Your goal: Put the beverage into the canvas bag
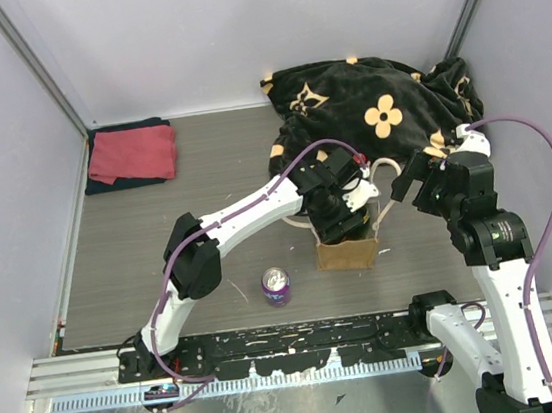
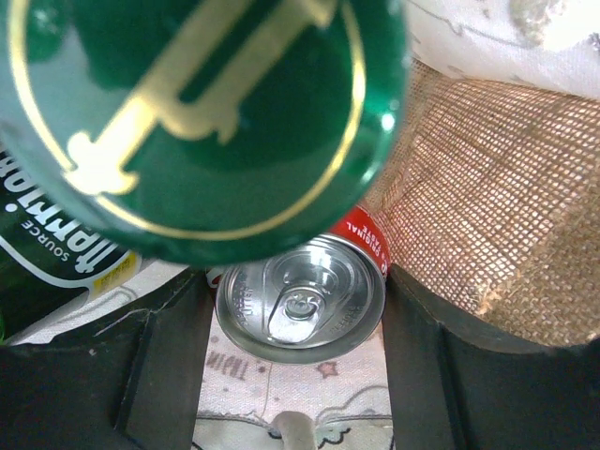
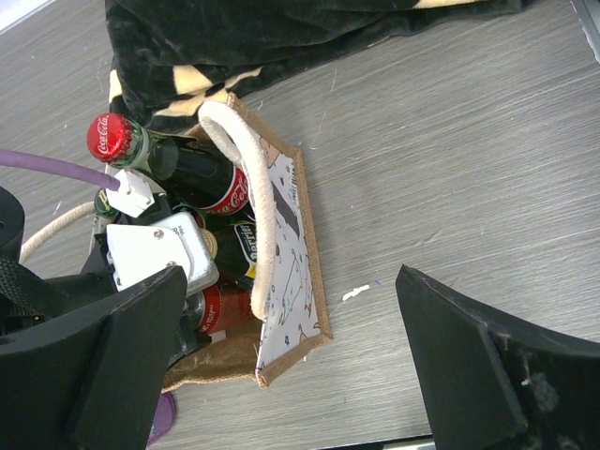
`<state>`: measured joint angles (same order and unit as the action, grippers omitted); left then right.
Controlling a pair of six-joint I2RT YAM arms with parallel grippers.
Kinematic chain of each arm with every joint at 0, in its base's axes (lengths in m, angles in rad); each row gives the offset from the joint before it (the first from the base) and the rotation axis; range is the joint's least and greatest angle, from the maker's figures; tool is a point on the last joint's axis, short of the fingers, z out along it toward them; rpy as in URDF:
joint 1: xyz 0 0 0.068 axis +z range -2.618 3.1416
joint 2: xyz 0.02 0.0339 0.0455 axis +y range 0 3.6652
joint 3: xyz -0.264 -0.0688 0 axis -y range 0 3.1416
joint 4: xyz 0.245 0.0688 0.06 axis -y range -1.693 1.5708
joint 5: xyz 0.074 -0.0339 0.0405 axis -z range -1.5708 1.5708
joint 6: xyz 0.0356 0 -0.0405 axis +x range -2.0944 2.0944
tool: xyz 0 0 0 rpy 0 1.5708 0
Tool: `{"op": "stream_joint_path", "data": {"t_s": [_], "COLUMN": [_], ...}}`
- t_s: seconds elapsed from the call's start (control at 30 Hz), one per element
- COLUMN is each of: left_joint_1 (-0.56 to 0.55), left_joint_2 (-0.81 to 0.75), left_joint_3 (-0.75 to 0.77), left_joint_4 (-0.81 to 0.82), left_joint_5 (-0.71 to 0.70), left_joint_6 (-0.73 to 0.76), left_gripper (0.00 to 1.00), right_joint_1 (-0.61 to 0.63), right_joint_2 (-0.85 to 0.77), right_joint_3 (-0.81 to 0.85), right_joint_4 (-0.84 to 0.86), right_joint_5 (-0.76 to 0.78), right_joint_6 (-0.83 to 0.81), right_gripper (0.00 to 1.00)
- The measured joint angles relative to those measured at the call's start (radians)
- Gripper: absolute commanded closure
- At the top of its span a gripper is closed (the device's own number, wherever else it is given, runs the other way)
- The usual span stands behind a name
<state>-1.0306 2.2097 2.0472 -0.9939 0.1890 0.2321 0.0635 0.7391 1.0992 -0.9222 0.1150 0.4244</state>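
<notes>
From above, the canvas bag stands upright on the worktop, just in front of a black flower-patterned blanket. The left arm reaches across to it, and the left claw is sunk in the bag's mouth. The right claw hangs just beside the bag on its right, near one cream handle. A purple can stands on the worktop to the near left of the bag, apart from it. In the far left corner a red towel lies folded on a dark cloth.

The left wrist camera looks down inside the bag. A red can shows its silver top between the two black fingers, which sit tight against its sides with no gap showing, so the claw is clamped on it. A green Martinelli's bottle fills the upper part of this view, and the bag's woven brown wall rises on the right.

In the right wrist view, the right claw's fingers stand wide apart, holding nothing. The bag lies beyond them, with a Coca-Cola bottle, the Martinelli's bottle and the red can all inside it
</notes>
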Motion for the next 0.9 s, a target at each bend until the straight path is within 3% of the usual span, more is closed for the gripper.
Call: {"op": "stream_joint_path", "data": {"t_s": [0.03, 0.2, 0.3, 0.63, 0.9], "left_joint_1": [0.0, 0.0, 0.0, -0.008, -0.01], "left_joint_2": [0.0, 0.0, 0.001, 0.002, -0.021], "left_joint_3": [-0.001, 0.0, 0.015, 0.141, 0.151], "left_joint_4": [0.002, 0.0, -0.022, -0.137, -0.158], "left_joint_5": [0.0, 0.0, -0.002, 0.001, 0.005], "left_joint_6": [0.0, 0.001, -0.001, -0.009, -0.027], "left_gripper": [1.0, 0.47, 0.33, 0.18, 0.16], "right_joint_1": [0.0, 0.0, 0.0, 0.0, 0.0], "right_joint_2": [0.0, 0.0, -0.001, -0.002, -0.002], "right_joint_3": [-0.002, -0.006, -0.011, -0.015, -0.015], "right_joint_4": [0.0, -0.001, -0.002, -0.002, -0.002], "right_joint_5": [0.0, 0.0, -0.001, -0.009, -0.011], "right_joint_6": [-0.001, -0.002, -0.001, 0.0, 0.001], "right_gripper": [0.0, 0.0, 0.0, 0.0, 0.0]}}
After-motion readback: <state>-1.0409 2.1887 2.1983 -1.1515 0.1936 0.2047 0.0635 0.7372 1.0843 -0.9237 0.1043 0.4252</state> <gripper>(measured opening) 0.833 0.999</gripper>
